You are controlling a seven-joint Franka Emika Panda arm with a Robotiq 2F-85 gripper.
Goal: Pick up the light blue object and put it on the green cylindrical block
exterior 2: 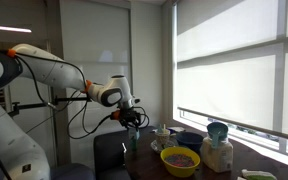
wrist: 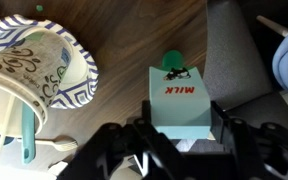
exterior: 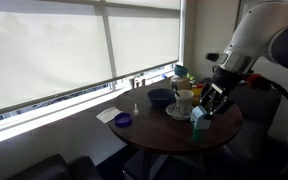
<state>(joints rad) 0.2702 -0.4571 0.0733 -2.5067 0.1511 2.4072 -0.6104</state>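
The light blue object (wrist: pixel 182 100) is a pale blue block marked "MILK"; it also shows in an exterior view (exterior: pixel 199 126) near the round table's front edge. The green cylindrical block (wrist: pixel 171 61) stands just past the block's far edge, mostly hidden by it, and shows as a green patch in an exterior view (exterior: pixel 196 114). My gripper (wrist: pixel 184 145) has a finger against each side of the light blue block and looks shut on it. The gripper also shows in both exterior views (exterior: pixel 210 104) (exterior 2: pixel 132 121).
A patterned white mug (wrist: pixel 29 65) lies on a patterned plate (wrist: pixel 84 75) just beside the block. A dark blue bowl (exterior: pixel 160 97), a small purple dish (exterior: pixel 123 120) and a white napkin (exterior: pixel 108 114) sit further along the table. A yellow bowl (exterior 2: pixel 180 159) is near. A grey chair (wrist: pixel 236 50) borders the table.
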